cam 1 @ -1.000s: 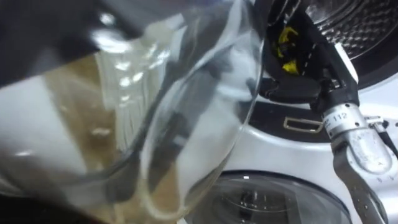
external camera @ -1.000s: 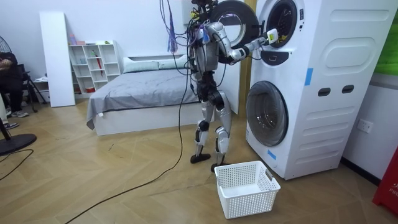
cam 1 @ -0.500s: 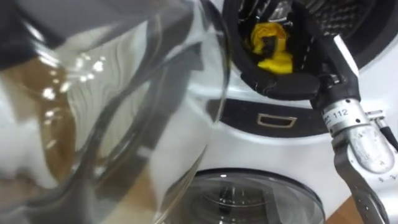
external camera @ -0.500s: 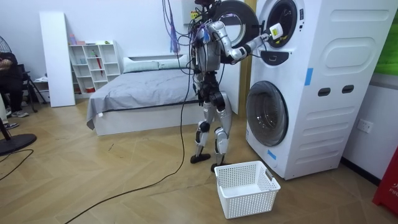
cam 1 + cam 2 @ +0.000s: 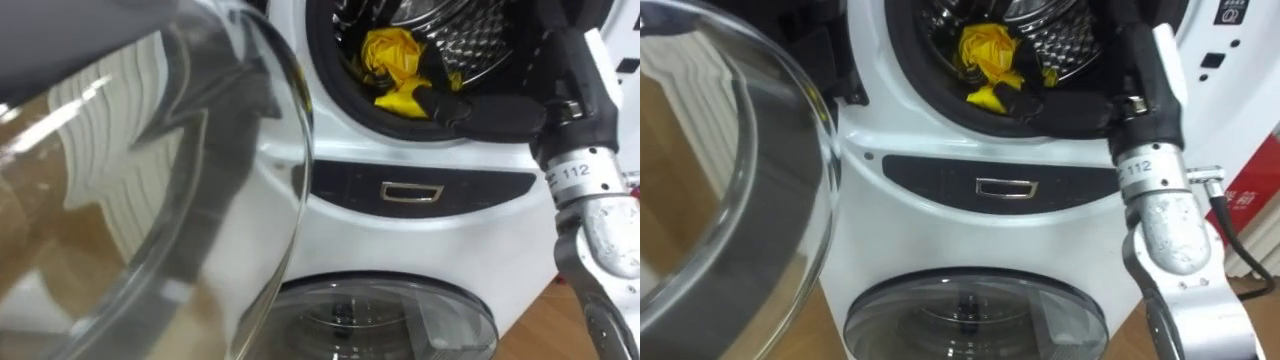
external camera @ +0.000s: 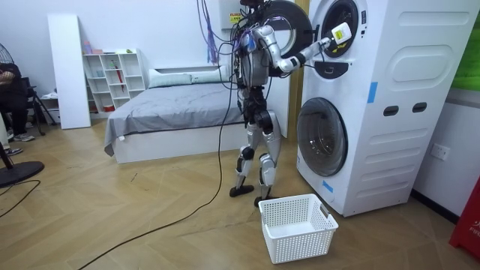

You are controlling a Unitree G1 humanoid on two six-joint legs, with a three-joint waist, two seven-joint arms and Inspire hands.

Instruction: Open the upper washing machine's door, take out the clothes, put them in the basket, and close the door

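A crumpled yellow cloth (image 5: pixel 395 60) lies at the front of the upper drum (image 5: pixel 470 25) of the stacked washing machine (image 6: pixel 375 97). My right arm comes up from the lower right, and its dark right hand (image 5: pixel 490 112) rests on the drum's lower rim, just right of the cloth and touching its edge. In the right eye view the yellow cloth (image 5: pixel 985 55) and the right hand (image 5: pixel 1070 110) stand the same way. The room view has me upright before the machine, with the right hand (image 6: pixel 337 34) raised into the upper opening.
The open round glass door (image 5: pixel 150 200) hangs close on my left. Below the control strip is the lower machine's shut door (image 5: pixel 380 320). A white laundry basket (image 6: pixel 295 225) stands on the wood floor by my feet. A bed (image 6: pixel 172 105) is behind me.
The camera has swung towards the drum, so the glass door slid left and more yellow cloth shows. In the room view my right hand rose and went further into the upper opening.
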